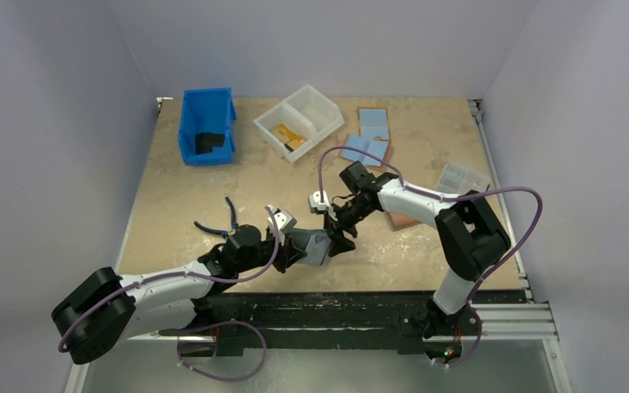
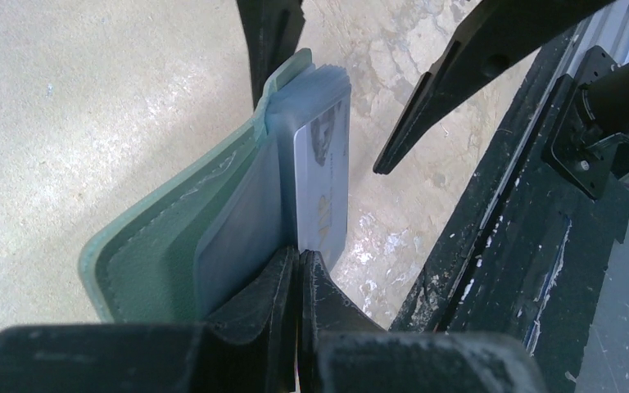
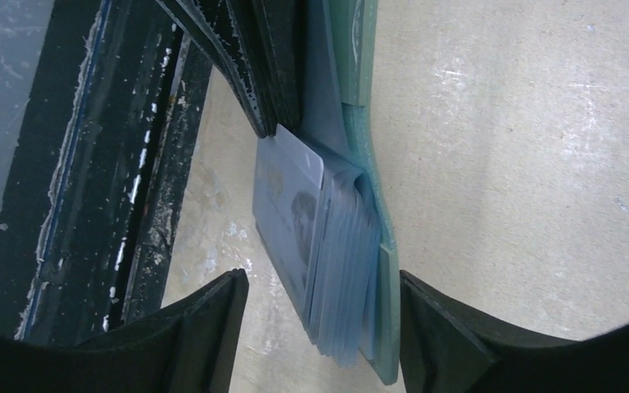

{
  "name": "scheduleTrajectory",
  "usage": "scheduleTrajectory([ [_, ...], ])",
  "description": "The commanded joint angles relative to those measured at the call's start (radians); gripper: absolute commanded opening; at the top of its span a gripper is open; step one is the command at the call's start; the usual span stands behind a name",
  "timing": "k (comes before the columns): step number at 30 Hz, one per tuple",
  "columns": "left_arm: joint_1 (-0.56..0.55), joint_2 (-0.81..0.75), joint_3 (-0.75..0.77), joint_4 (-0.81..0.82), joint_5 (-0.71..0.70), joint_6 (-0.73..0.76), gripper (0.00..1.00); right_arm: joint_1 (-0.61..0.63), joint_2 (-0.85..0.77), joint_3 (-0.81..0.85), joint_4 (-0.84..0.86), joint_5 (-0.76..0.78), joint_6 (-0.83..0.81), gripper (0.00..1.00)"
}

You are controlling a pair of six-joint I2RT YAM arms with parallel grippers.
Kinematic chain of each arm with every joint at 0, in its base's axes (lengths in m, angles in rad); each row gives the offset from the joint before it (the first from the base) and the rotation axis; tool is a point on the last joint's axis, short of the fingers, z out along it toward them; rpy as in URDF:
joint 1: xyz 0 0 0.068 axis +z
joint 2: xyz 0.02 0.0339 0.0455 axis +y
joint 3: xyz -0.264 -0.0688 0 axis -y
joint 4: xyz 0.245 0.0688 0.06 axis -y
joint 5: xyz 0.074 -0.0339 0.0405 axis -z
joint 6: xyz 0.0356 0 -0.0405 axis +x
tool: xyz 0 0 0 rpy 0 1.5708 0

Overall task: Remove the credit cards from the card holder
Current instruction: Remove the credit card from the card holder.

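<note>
The teal card holder point(image 1: 318, 247) hangs open above the table's near edge. In the left wrist view its green cover point(image 2: 164, 254) is spread left and the stack of clear sleeves point(image 2: 328, 106) stands upright. My left gripper point(image 2: 300, 262) is shut on the lower edge of the sleeves. A pale card point(image 2: 321, 172) shows through the outer sleeve, and also in the right wrist view point(image 3: 288, 209). My right gripper point(image 3: 323, 327) is open, with its fingers point(image 3: 205, 327) either side of the holder's far end point(image 3: 352, 270) and not touching it. In the top view it point(image 1: 340, 237) is apart from the left gripper point(image 1: 299, 246).
A white two-part bin point(image 1: 299, 121) holds tan-orange flat pieces. A blue bin point(image 1: 206, 125) holds a dark flat thing. Light-blue-and-brown wallets point(image 1: 372, 123) lie at the back, a salmon wallet point(image 1: 401, 219) lies under the right arm, and a clear packet point(image 1: 461, 176) is at the right. The black rail point(image 1: 336, 311) runs along the near edge.
</note>
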State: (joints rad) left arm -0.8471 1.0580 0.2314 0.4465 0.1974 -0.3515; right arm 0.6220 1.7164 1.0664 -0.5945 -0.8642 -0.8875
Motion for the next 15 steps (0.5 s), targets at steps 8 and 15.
scheduleTrajectory([
  [8,-0.003,-0.091,-0.032,0.046,-0.044,0.009,0.00,0.004,0.040,0.075,-0.097,-0.071,-0.045,0.36],
  [15,-0.004,-0.139,-0.072,0.061,-0.074,-0.029,0.00,0.005,0.037,0.086,-0.107,-0.071,-0.038,0.14],
])
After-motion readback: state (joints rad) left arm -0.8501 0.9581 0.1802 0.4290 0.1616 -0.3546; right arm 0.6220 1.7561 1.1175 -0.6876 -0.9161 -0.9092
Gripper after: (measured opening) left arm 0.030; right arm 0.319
